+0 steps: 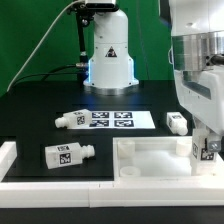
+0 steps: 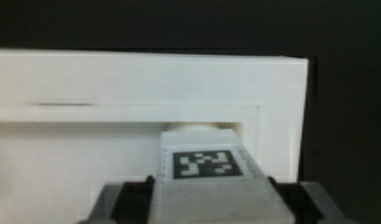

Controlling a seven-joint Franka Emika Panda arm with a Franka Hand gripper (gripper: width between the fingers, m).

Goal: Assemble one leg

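We see the gripper (image 2: 208, 200) clenched on the leg (image 2: 206, 160); we judge it light, rigid, slick plastic, best held across its flat sides.

The marker board (image 1: 112, 119) lies behind the panel (image 1: 150, 158) — loose legs (image 1: 68, 155) (image 1: 70, 119) toward the exterior view's left.

White leg (image 2: 206, 160) bears a black-and-white square tag.

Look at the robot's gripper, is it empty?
No, the gripper is shut on a leg with a black-and-white tag, held over the white tray-like panel.
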